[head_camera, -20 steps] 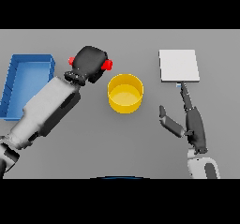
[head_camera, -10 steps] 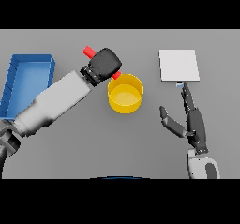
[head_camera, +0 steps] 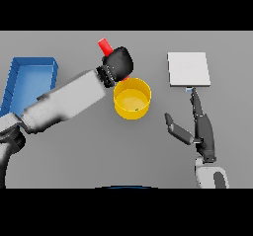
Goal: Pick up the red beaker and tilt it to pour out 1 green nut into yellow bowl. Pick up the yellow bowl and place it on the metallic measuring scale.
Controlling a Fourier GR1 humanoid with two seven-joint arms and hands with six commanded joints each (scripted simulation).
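Spreading wide and grey across the whole view: table (head_camera: 74, 161). Sitting at the far left edge, partly cut off by it: blue tray (head_camera: 30, 80), with the left arm covering some of its lower part. Reaching in from the lower left, slanting up toward the middle: left arm (head_camera: 64, 104), white and grey. Curling round the beaker (head_camera: 104, 46) at the arm's end: left hand (head_camera: 118, 64), dark, fingers wrapped tight, hiding most of the red body so that only one red end is sticking out up and to the left, with a sliver of red showing at the hand's lower right. Hovering tilted just above and behind the bowl's rim. Standing on the table right below that hand, near the centre: bowl (head_camera: 132, 98), yellow, upright, with a tiny dark speck showing inside near its lower wall; whether that is the nut, cannot tell. Lying flat at the upper right, well apart from the bowl: scale (head_camera: 188, 69), a pale square plate. Resting just below the scale: right hand (head_camera: 200, 129), fingers straight and pointing up toward the plate, thumb spread out to the left, holding nothing.
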